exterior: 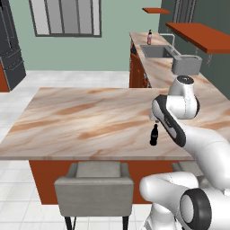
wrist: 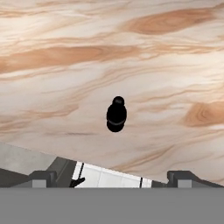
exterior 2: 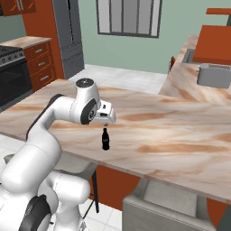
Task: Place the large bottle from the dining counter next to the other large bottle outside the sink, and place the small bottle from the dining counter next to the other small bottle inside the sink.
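I have the small bottle [exterior: 153,135] standing upright on the dining counter [exterior: 81,121], close to the counter's near edge, on the side where the grey padded stool [exterior: 94,188] sits below. In the right base view the same bottle [exterior 2: 105,139] stands just under the hand.

The gripper [wrist: 111,177] hangs directly above the small bottle, pointing down at it — the hand view looks straight onto the bottle's cap and shoulders [wrist: 116,114]. The jaws are spread wide, released, with nothing between them; the two finger tips [wrist: 43,178] sit far apart at the bottom of that view, well clear of the bottle. No contact with the bottle.

Beyond the dining counter, on the far worktop, I see the sink [exterior: 156,51] with its tap. The other large bottle [exterior: 149,37] stands upright on the worktop just beside the sink's far left corner, outside the basin. A grey toaster [exterior: 186,65] sits on the same worktop, on the sink's near side.
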Robot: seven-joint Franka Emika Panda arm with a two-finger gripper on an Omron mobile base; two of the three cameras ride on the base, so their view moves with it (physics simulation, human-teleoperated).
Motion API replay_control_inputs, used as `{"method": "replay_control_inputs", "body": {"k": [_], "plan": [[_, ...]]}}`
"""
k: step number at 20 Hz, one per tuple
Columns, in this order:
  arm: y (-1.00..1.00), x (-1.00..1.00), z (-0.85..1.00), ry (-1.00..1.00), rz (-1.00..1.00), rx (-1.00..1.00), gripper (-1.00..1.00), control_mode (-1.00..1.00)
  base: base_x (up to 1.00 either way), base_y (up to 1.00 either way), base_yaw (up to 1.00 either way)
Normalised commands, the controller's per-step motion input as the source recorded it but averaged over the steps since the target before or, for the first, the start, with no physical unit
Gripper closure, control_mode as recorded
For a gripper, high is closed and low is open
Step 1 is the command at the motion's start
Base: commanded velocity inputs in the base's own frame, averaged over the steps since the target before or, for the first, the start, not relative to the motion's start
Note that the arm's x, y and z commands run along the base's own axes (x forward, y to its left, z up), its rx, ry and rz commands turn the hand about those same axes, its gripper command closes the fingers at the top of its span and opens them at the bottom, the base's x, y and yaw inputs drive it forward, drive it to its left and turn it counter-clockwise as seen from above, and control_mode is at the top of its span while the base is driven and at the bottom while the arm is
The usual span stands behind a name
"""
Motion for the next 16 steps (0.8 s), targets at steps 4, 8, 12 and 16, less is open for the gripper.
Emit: {"method": "replay_control_inputs", "body": {"k": [4, 8, 12, 16], "plan": [[-0.01, 0.16, -0.11, -0.01, 0.00, 0.00, -1.00, -1.00, 0.00, 0.00, 0.00], [0.00, 0.10, -0.14, -0.02, 0.00, 0.00, -1.00, -1.00, 0.00, 0.00, 0.00], [-0.04, 0.11, -0.16, -0.02, 0.00, 0.00, -1.00, -1.00, 0.00, 0.00, 0.00], [-0.03, 0.10, -0.14, -0.02, 0.00, 0.00, -1.00, -1.00, 0.00, 0.00, 0.00]]}}
